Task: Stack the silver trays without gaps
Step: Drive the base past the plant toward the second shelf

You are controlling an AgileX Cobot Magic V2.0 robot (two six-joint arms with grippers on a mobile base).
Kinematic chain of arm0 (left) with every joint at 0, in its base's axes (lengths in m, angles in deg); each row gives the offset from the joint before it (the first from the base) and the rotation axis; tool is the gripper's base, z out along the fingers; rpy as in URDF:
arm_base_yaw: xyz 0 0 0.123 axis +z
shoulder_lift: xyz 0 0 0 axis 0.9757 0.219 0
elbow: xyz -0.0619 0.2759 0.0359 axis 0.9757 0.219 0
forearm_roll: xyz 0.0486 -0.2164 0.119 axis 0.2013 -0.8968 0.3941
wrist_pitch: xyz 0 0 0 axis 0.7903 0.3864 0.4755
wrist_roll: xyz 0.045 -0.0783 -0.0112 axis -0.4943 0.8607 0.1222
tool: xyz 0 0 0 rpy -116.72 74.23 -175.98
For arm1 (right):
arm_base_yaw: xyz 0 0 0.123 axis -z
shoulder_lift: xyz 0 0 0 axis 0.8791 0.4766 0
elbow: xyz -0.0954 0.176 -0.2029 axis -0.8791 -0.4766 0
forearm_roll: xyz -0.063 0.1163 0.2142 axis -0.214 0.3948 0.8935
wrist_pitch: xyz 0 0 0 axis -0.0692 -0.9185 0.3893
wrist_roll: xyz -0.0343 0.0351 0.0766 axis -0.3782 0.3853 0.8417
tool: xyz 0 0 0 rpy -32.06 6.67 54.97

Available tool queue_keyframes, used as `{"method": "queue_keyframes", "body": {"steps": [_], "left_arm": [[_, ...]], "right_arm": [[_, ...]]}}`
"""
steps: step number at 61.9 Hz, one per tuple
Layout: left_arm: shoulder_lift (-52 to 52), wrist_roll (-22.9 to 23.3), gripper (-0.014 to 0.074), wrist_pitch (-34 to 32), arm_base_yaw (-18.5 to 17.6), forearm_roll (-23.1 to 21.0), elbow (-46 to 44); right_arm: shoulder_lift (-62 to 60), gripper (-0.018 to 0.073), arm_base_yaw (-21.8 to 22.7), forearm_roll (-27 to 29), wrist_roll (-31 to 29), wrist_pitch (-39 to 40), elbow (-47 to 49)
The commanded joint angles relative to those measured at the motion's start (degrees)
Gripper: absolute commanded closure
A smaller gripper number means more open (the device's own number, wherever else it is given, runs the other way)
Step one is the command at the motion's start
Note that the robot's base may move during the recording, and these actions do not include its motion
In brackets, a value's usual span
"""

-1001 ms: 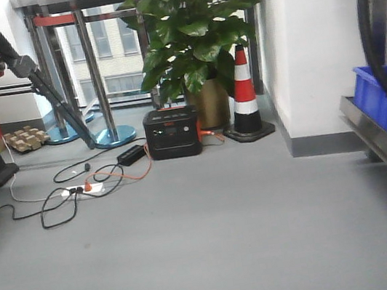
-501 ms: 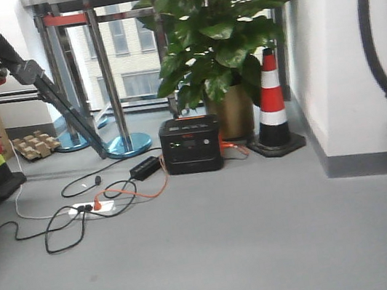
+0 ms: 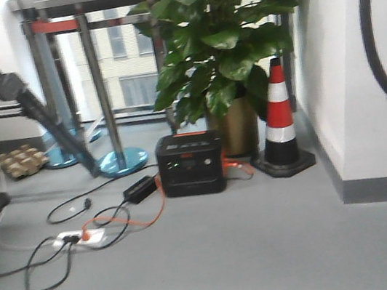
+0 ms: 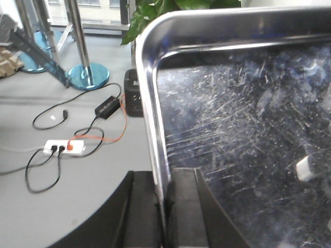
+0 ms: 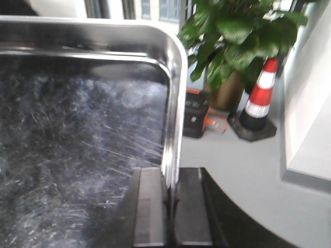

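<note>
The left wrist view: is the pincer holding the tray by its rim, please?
Yes, the left pincer grips the rim of the silver tray.

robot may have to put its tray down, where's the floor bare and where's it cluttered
Bare floor: the wide near strip, bordered by the cables on the left, the power station and cone behind, and the wall on the right. Crowded: the back left, with cables, power strip and post bases; the plant fills the back corner.
</note>
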State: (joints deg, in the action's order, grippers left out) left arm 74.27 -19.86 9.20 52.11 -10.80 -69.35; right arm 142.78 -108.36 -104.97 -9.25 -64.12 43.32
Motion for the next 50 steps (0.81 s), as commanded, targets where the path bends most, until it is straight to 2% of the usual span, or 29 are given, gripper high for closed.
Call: {"method": "queue_keyframes", "body": {"steps": [1, 27, 50], "left_arm": [[-0.1, -1.47, 0.0613, -3.32, -1.13, -2.62, -0.2], [-0.1, -1.47, 0.0613, -3.32, -1.13, -2.62, -0.2], [-0.1, -1.47, 0.0613, -3.32, -1.13, -2.62, -0.2]], "right_arm": [[-0.06, 0.0628, -0.66, 0.15, -0.91, 10.27, 0.29], [-0.06, 0.0628, -0.66, 0.15, -0.91, 21.7, 0.29], [-0.06, 0.0628, -0.66, 0.15, -0.91, 27.87, 0.29]]}}
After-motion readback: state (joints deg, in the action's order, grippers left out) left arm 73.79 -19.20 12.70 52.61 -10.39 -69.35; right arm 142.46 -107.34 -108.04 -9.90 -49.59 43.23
